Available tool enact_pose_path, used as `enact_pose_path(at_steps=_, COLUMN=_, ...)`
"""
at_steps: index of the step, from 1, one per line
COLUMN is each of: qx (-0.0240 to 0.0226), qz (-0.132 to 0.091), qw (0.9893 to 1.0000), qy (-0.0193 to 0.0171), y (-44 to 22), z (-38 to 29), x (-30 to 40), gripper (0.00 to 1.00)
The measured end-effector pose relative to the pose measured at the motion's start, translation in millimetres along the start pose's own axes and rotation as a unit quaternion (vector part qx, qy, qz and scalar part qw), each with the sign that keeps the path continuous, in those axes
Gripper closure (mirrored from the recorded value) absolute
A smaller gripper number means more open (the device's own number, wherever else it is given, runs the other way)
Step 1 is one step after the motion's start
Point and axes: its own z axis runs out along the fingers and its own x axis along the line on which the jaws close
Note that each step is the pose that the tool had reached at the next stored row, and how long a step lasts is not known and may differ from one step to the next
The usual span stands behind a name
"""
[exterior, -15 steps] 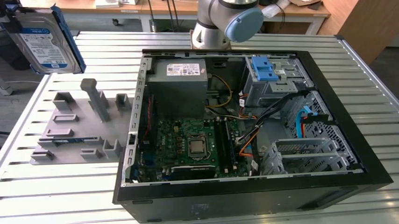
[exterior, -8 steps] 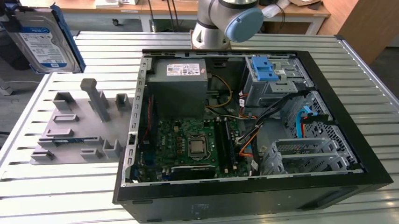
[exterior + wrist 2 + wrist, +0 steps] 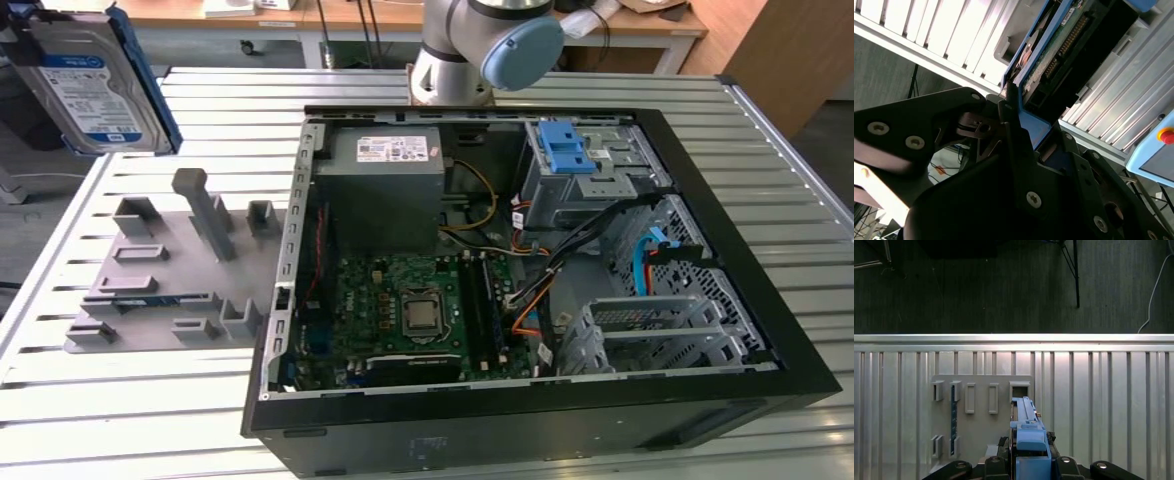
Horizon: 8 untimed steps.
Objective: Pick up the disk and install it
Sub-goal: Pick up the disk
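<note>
The hand (image 3: pixel 1035 134) pinches the disk (image 3: pixel 83 85) by its blue frame, holding it aloft at the exterior view's far left, above the worktop (image 3: pixel 134 420) and grey fixture (image 3: pixel 174 270), left of the open computer (image 3: pixel 534 250).

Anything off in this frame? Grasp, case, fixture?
Nothing stands out. The gripper is shut on the disk by its blue carrier frame. The open computer case and the grey fixture sit flat on the table, with no visible damage.

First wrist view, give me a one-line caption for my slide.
The gripper clamps the disk edge-on, grey fixture plate and slatted table beyond.
</note>
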Motion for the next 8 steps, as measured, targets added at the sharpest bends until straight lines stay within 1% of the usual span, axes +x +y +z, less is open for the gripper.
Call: enact_pose_path(at_steps=8, qx=0.0000, qz=0.000, qw=1.0000, qy=0.0000, y=0.0, z=-2.7, x=0.0, gripper=0.64)
